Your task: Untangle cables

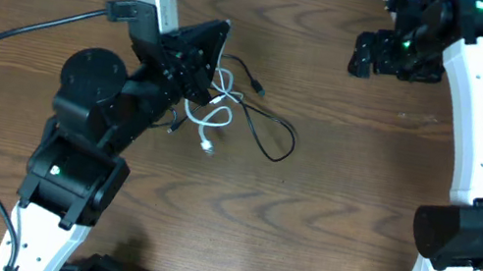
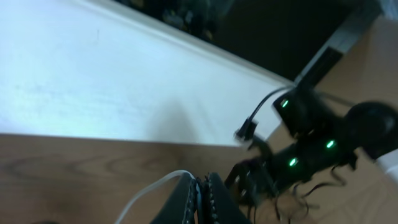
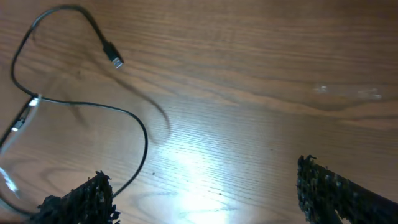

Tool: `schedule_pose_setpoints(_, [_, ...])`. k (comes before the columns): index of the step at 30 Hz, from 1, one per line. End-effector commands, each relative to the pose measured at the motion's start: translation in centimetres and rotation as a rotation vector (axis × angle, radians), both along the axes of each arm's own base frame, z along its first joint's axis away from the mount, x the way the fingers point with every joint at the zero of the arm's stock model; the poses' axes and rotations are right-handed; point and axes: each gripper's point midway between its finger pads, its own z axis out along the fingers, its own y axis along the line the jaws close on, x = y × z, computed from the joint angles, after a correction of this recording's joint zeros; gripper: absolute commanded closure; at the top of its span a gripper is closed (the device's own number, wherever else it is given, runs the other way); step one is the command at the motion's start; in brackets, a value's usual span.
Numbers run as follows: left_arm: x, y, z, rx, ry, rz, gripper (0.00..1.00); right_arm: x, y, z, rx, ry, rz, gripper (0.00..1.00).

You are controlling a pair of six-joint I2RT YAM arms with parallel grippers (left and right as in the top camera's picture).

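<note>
Cables [image 1: 215,113] hang in a loose tangle above the table [image 1: 341,193], directly under the left gripper [image 2: 200,186]. Its jaws are pressed together. The white cable [image 2: 152,190] curves up from their left side into the tips and looks pinched there. Ahead of those tips and to their right, a black cable [image 2: 264,101] arches up off the wood, and its plug [image 2: 245,132] hangs free in the air. Overhead, white loops sit just beside the closed tips, and thin black cord spreads out past them on the side away from the arm.

The right gripper [image 3: 202,174] is well apart from the tangle, with its jaws spread wide over bare wood. A black loop [image 3: 144,140] bends round just ahead of the left-hand finger. Its end runs on further ahead and to the left of the jaws.
</note>
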Motion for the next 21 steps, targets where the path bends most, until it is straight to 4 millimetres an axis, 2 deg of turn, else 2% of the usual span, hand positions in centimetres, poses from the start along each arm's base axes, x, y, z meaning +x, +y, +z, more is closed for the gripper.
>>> schedule_pose_setpoints(1, [-0.4, 1.3, 2.4, -0.033, -0.062, 0.064, 0.92, -0.1, 1.4, -1.6, 0.024, 0.051, 0.024, 0.09])
schedule_pose_setpoints(5, [-0.6, 2.7, 3.9, -0.052, -0.109, 0.139, 0.92, -0.1, 2.2, -2.9, 0.033, 0.088, 0.04, 0.09])
schedule_pose_setpoints(9, [-1.4, 4.2, 6.7, -0.096, -0.206, 0.202, 0.92, -0.2, 3.0, -3.8, 0.034, 0.114, 0.056, 0.09])
schedule_pose_setpoints(14, [-2.9, 4.6, 10.1, -0.213, -0.303, 0.188, 0.92, -0.4, 4.0, -4.6, 0.03, 0.133, 0.078, 0.09])
schedule_pose_setpoints(18, [-3.5, 4.2, 11.2, -0.303, -0.312, 0.139, 0.92, -0.7, 5.4, -4.5, 0.054, 0.128, 0.112, 0.08])
schedule_pose_setpoints(21, [-3.1, 4.3, 10.2, -0.236, -0.298, 0.163, 0.92, -1.0, 6.7, -4.2, 0.115, 0.127, 0.165, 0.08])
